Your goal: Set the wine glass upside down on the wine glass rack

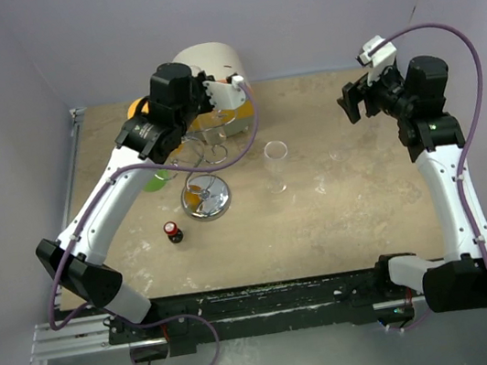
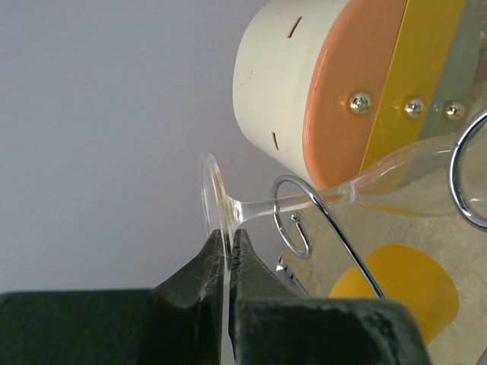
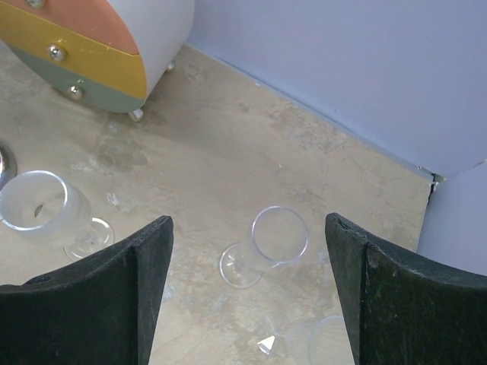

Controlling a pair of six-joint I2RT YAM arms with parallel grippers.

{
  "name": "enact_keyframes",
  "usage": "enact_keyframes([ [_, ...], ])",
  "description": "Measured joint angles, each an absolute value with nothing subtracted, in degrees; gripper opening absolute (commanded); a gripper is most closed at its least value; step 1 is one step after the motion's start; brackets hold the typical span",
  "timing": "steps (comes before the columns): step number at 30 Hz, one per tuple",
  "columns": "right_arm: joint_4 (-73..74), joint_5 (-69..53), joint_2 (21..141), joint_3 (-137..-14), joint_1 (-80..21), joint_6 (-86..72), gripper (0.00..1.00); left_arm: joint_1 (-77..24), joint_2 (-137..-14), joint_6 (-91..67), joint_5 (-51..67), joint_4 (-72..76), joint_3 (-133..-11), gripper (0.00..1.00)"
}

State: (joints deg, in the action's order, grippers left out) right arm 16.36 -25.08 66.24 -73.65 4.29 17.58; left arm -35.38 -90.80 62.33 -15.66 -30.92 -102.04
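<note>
The glass (image 2: 255,207) is thin, clear and stiff: light, slick and easily chipped, so it likely wants a gentle grip and no knock against wire. The left gripper (image 2: 228,237) has its jaws pressed together on the rim of the foot, a narrow hold from which the glass could pivot or slip; the stem is the sturdier place, but here it is threaded through a scroll of the rack (image 1: 207,196). In the left wrist view the long axis runs from the foot at 9 o'clock to the bowl toward 2 o'clock. Its true tilt is unclear. The right gripper (image 3: 247,220) hangs spread and empty, well apart.
</note>
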Motion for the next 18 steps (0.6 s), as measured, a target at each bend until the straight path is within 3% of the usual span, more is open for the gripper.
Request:
enact_keyframes([
  [18,16.34,-25.1,66.24,-73.58,4.54,17.56,0.84,-35.44,-90.8,61.47,-17.85,-34.35,-101.97,0.0],
])
